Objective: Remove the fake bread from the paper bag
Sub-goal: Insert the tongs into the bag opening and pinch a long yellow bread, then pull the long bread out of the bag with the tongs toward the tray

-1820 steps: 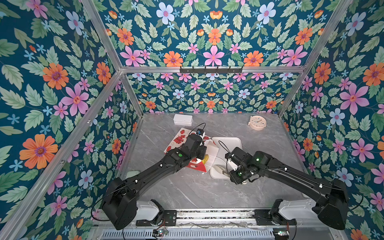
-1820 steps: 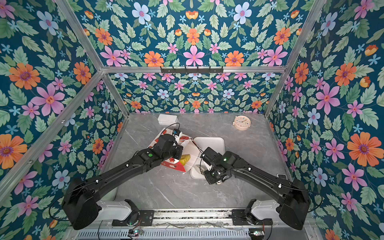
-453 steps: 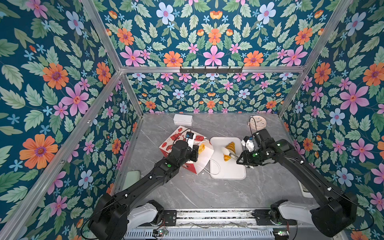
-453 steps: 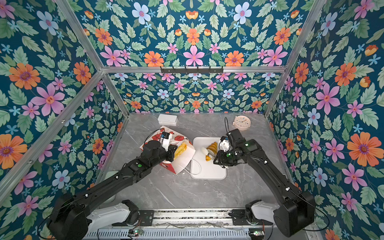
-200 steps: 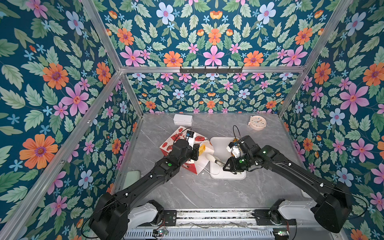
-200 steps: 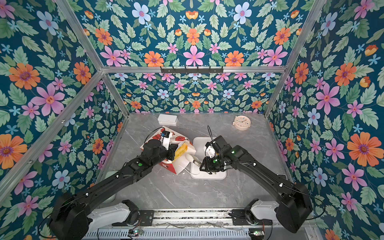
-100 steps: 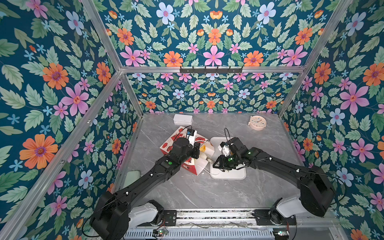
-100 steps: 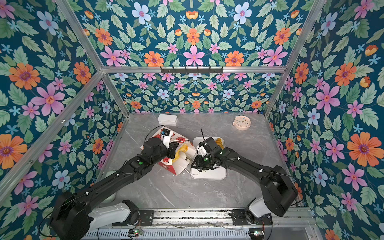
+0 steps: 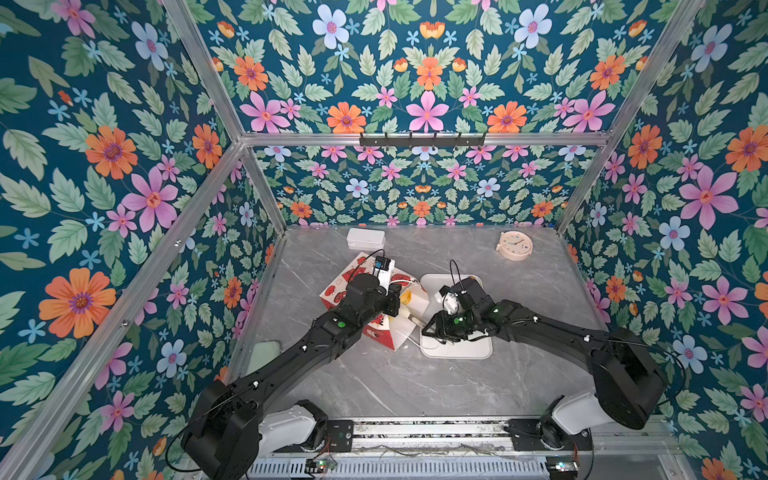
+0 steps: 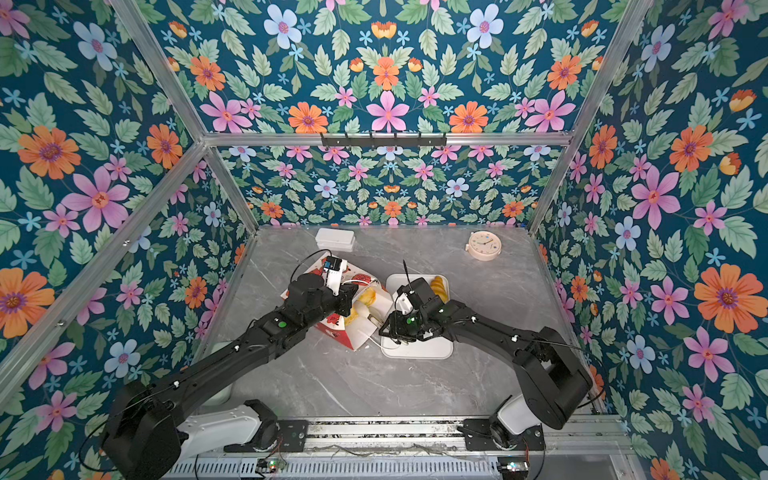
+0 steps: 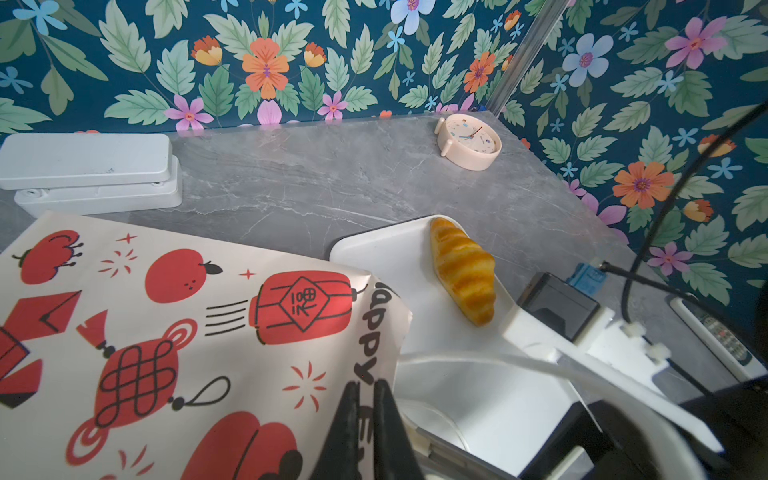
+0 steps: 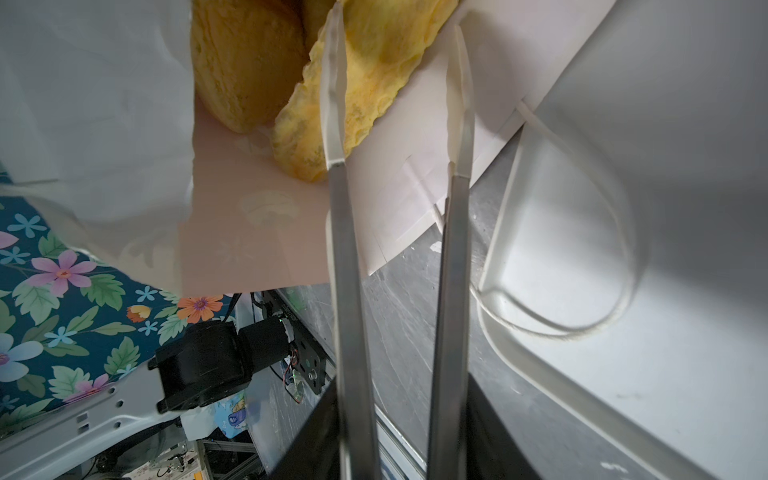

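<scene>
Jaws of left gripper (image 11: 365,388): pressed together on the upper rim of the red-and-white printed paper bag (image 11: 166,311), pinching the paper at its mouth. Jaws of right gripper (image 12: 397,91): apart, with a clear gap between the two long metal fingers (image 12: 345,249). Tips are just inside the bag mouth, nothing clamped.

Paper bag (image 9: 332,291) (image 10: 338,330) is tipped on its side on the grey marbled tabletop (image 9: 374,386), left of centre in both top views. Its mouth faces the flat white rectangular tray (image 9: 461,353) (image 10: 419,351) just beside it. A white cord handle (image 12: 561,332) loops out onto the tray.

Fake bread, inside the bag: a glossy golden round bun (image 12: 245,66) and a flat yellow fluted pastry (image 12: 374,70) lie on the white lower wall near the opening. One right finger crosses over the fluted pastry; cannot tell whether it touches. Both top views show yellow pieces (image 9: 406,296) (image 10: 368,297) in the mouth.

Fake bread, outside the bag: one golden-brown striped croissant (image 11: 463,270) (image 10: 439,286) lies on the far end of the tray.

Against the back wall, well apart from the bag: a cream round alarm clock (image 9: 514,246) at right and a white lidded box (image 9: 365,239) at left.
</scene>
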{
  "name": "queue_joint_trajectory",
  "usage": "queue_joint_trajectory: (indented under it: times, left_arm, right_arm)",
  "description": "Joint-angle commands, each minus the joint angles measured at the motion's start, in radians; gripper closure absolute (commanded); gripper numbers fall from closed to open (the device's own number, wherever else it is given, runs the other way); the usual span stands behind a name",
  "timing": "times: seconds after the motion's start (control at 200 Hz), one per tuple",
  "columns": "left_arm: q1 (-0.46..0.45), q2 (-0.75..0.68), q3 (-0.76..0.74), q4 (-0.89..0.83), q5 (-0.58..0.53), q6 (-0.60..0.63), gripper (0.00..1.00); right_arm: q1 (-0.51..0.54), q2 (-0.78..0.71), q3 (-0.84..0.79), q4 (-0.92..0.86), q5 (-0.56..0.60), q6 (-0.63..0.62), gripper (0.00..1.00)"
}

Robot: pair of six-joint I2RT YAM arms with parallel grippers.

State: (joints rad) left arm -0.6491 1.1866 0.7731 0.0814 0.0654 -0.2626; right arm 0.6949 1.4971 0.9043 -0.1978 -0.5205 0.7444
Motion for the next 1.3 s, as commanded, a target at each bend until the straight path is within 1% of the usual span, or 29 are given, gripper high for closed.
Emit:
queue_joint_trajectory:
  times: [0.0,0.13,0.225,0.43,0.61,0.82,0.935,0.985,1.08,1.17,1.295]
  left_arm:
    - [0.000,0.002,0.008,0.026,0.005,0.001,0.90]
    - [0.000,0.002,0.004,0.030,0.007,0.000,0.90]
    - [0.001,0.001,0.004,0.032,0.011,0.001,0.90]
    - [0.000,-0.008,0.004,0.026,0.023,0.002,0.89]
    - [0.001,-0.016,-0.003,0.026,0.028,-0.001,0.89]
    - [0.000,-0.020,-0.006,0.034,0.034,-0.008,0.89]
    - [-0.001,-0.021,-0.004,0.035,0.034,-0.008,0.89]
    - [0.000,-0.021,-0.003,0.032,0.033,-0.006,0.89]
    - [0.000,-0.021,-0.001,0.028,0.033,-0.006,0.89]
    - [0.000,-0.022,0.000,0.024,0.029,-0.007,0.89]
    - [0.000,-0.022,0.002,0.020,0.021,-0.010,0.89]
  right_arm:
    - [0.008,-0.019,-0.015,0.046,-0.009,0.032,0.59]
    - [0.008,-0.040,-0.045,0.087,0.002,0.052,0.59]
    - [0.009,-0.017,-0.054,0.124,0.004,0.054,0.59]
    - [0.008,0.036,-0.110,0.310,-0.027,0.095,0.60]
    - [0.010,0.039,-0.115,0.404,-0.021,0.089,0.60]
    - [0.009,0.090,-0.066,0.420,-0.041,0.065,0.61]
    - [0.008,0.131,-0.054,0.456,-0.053,0.077,0.61]
    - [0.009,0.143,-0.056,0.480,-0.057,0.088,0.63]
    - [0.008,0.151,-0.056,0.504,-0.059,0.099,0.70]
    - [0.009,0.142,-0.061,0.492,-0.053,0.097,0.75]
    - [0.009,0.097,-0.072,0.444,-0.045,0.080,0.80]
